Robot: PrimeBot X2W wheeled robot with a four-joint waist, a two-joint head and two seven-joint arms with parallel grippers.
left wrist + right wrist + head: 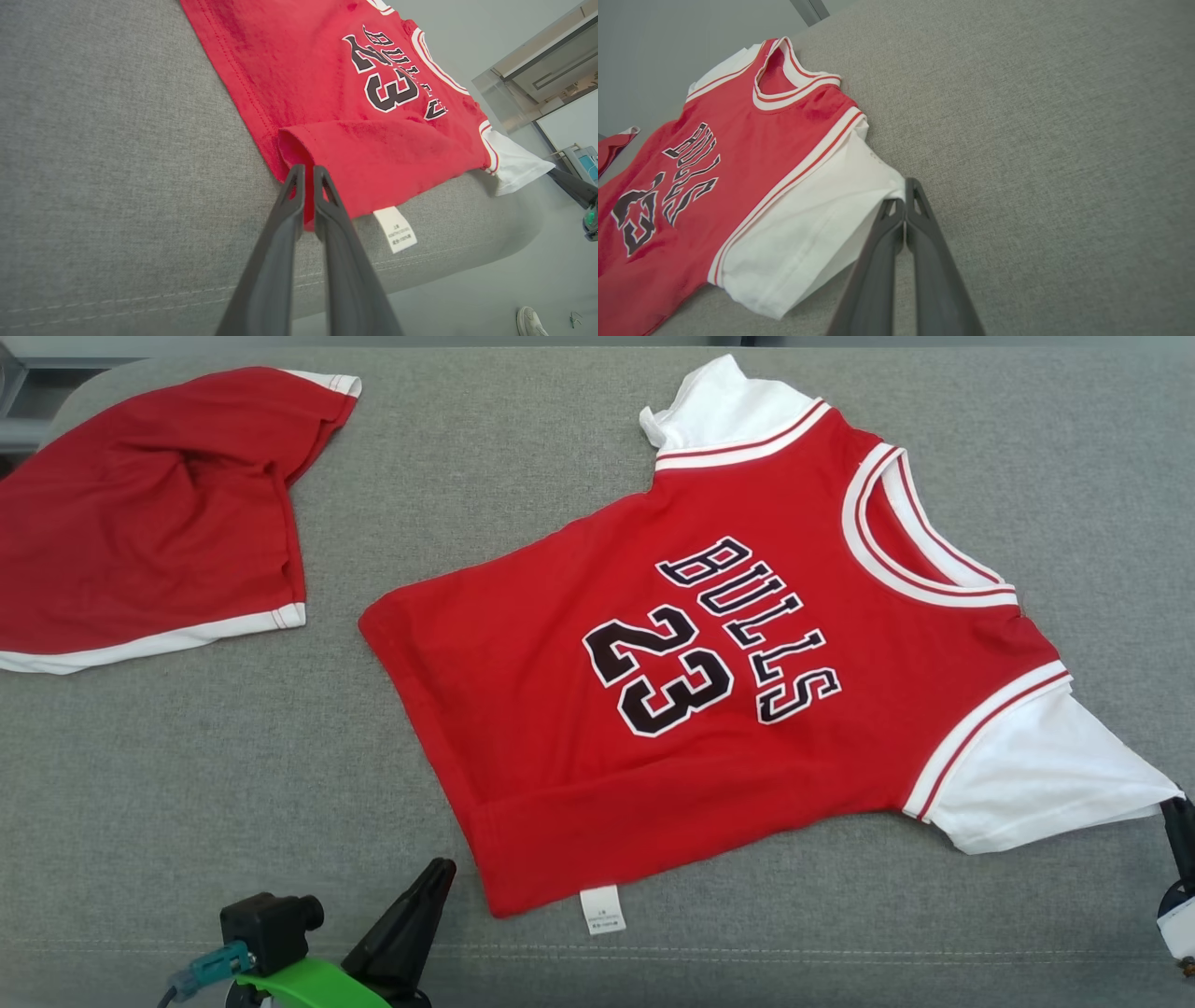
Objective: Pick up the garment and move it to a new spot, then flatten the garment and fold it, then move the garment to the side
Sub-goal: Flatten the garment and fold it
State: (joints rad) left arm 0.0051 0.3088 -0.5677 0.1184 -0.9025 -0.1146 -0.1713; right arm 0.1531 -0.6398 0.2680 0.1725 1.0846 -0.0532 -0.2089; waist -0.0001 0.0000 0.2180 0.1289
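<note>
The garment [709, 672], a red "BULLS 23" jersey with white sleeves, lies spread flat on the grey cushion [187, 784], its neck toward the right. My left gripper [306, 170] is at the near hem corner. Its fingers stand a thin slit apart with nothing between them; from the head camera its tip [443, 870] sits just left of that corner. My right gripper [905, 198] is shut on the tip of the near white sleeve [808, 233], at the right edge of the head view [1178, 810]. A white label [602, 907] pokes out from under the hem.
A second red piece of clothing with white trim [149, 523] lies bunched at the far left of the cushion. The cushion's front seam [747, 952] runs just below the jersey. In the left wrist view, a shoe [530, 322] stands on the floor beyond that edge.
</note>
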